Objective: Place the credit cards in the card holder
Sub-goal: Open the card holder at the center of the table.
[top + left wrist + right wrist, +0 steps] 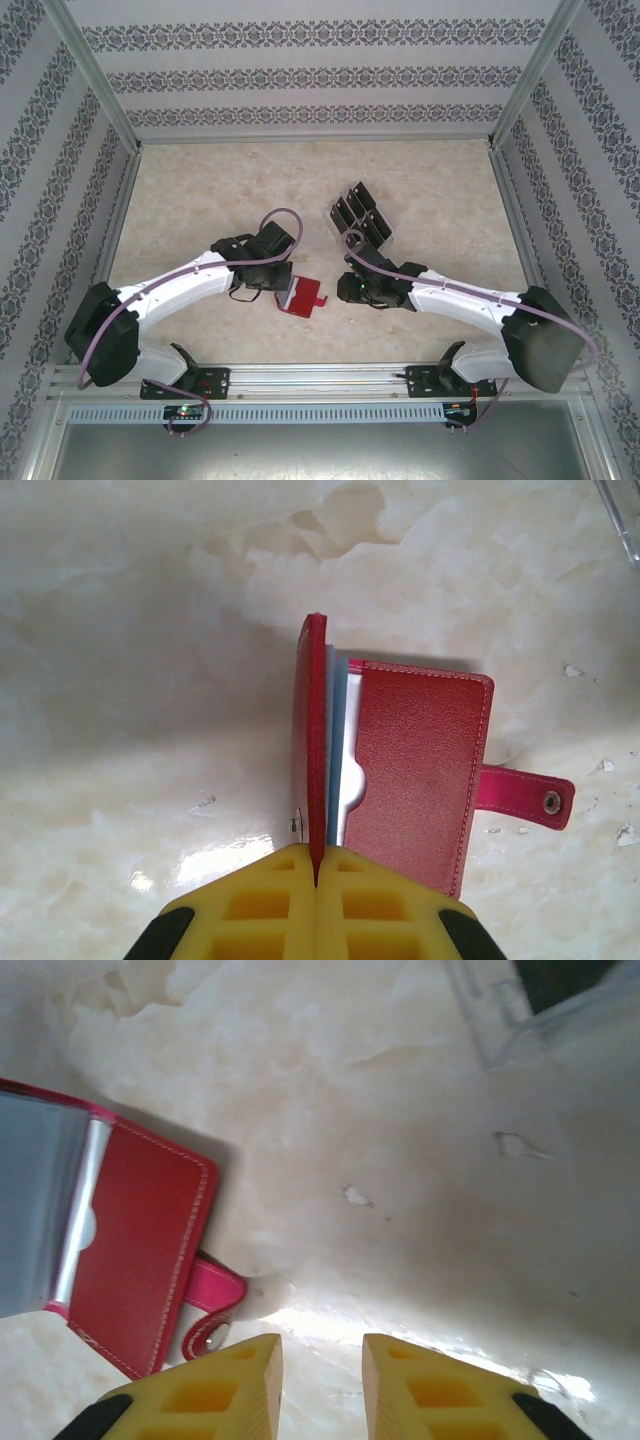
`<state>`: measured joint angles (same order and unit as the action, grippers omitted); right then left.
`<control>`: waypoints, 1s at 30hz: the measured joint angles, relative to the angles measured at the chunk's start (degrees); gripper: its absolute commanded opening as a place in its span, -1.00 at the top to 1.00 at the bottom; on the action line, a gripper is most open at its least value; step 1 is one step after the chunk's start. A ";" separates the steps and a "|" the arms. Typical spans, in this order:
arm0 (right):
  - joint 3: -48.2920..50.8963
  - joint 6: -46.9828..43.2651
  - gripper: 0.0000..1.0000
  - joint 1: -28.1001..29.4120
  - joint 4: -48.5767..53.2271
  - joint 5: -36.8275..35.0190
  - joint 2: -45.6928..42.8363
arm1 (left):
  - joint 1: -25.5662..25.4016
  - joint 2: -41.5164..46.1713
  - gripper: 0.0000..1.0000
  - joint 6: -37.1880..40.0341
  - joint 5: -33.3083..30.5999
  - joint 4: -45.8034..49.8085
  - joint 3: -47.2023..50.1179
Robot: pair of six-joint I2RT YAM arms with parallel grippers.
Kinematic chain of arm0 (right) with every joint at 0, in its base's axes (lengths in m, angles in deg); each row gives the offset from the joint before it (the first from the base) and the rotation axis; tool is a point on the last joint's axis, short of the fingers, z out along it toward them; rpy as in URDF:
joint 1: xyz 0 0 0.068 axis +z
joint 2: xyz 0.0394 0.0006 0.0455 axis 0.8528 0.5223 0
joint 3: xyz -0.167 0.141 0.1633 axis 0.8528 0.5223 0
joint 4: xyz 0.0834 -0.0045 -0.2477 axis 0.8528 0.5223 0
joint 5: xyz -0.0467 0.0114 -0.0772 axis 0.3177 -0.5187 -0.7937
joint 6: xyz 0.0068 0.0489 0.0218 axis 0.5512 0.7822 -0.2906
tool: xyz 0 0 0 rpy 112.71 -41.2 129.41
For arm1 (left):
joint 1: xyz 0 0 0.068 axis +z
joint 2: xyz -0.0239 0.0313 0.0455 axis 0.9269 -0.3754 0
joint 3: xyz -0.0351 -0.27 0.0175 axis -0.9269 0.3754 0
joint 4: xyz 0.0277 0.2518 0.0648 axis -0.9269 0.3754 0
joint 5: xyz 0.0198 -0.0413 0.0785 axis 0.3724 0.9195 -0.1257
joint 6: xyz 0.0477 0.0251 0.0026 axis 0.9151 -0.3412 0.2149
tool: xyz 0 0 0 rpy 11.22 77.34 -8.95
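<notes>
Card holder [420, 770], tab [525, 798] rightward, cover [312, 740] upright, clamped by left gripper [316, 878]; right gripper [322, 1380] apart.

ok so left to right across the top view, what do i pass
left pincer → card holder, one cover clamped in it → right pincer, open; the clear rack of credit cards overlaps the right pincer, so left out

On a pale marbled table [200, 190], a red wallet [300, 298] was laid half open; a clear rack [500, 1020] was set nearby.
</notes>
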<state>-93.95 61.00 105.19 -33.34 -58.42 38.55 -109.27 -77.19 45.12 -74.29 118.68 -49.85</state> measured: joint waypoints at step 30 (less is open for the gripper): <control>1.25 3.96 0.60 0.85 -13.49 6.49 5.88 | -3.76 -4.90 0.98 -4.50 3.06 -8.24 -0.09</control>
<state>-92.70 64.95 106.04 -46.82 -51.93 44.43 -113.03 -82.09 40.62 -71.23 110.44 -49.94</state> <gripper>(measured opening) 0.200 0.053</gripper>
